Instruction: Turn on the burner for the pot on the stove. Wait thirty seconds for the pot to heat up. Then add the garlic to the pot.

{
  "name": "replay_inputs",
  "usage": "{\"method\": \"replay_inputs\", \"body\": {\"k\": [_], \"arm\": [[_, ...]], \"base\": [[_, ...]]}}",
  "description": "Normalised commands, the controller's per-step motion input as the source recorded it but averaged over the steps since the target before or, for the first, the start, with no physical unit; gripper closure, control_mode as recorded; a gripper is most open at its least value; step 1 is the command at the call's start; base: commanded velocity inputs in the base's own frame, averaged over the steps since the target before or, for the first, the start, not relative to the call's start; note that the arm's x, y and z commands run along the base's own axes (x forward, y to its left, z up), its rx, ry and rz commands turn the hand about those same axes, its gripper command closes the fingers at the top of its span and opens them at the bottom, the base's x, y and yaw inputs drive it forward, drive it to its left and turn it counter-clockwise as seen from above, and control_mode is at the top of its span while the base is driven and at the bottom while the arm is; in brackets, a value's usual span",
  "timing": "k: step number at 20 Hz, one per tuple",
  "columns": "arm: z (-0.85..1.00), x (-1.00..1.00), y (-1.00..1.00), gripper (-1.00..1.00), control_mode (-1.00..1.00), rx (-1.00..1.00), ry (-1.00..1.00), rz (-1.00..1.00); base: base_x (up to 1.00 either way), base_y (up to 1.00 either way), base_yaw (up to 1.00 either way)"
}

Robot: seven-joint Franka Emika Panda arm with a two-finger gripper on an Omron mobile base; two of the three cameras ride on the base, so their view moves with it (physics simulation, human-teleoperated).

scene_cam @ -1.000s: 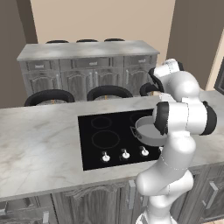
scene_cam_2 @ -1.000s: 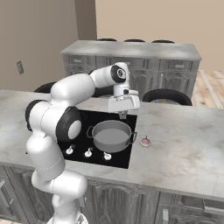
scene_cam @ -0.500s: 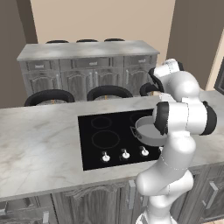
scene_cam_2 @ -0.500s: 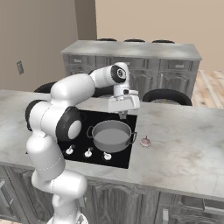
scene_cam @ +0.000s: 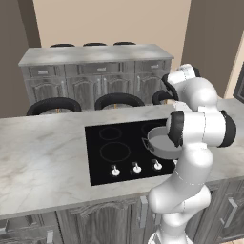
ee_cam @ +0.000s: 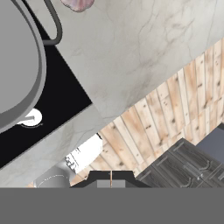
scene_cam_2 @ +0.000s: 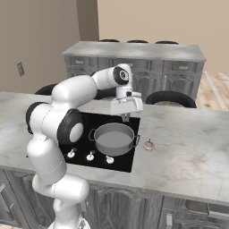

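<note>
The grey pot (scene_cam_2: 114,137) stands on the front right ring of the black stove (scene_cam_2: 85,126), just behind the row of white knobs (scene_cam_2: 90,156). A small pinkish garlic (scene_cam_2: 148,145) lies on the marble counter right beside the pot's right handle. My gripper (scene_cam_2: 126,117) hangs shut and holding nothing above the pot's far rim. In the left base view my own arm covers part of the pot (scene_cam: 159,142) on the stove (scene_cam: 116,147). From the hand view I see the shut gripper (ee_cam: 110,178), the pot (ee_cam: 17,57), the garlic (ee_cam: 77,4) and one knob (ee_cam: 30,117).
The marble counter (scene_cam_2: 188,152) stretches right of the stove. Black stools (scene_cam_2: 170,97) line its far side, with one (scene_cam: 52,106) on the left. A second cabinet island (scene_cam_2: 134,58) stands behind. Wooden floor (ee_cam: 166,118) lies beyond the counter edge.
</note>
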Motion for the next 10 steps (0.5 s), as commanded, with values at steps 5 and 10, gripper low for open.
{"method": "replay_inputs", "body": {"k": [5,10], "arm": [[0.0,0.0,0.0,1.0,-1.0,0.0,0.0,0.0],[0.0,0.0,0.0,1.0,-1.0,0.0,0.0,0.0]], "base": [[0.0,0.0,0.0],[0.0,0.0,0.0]]}}
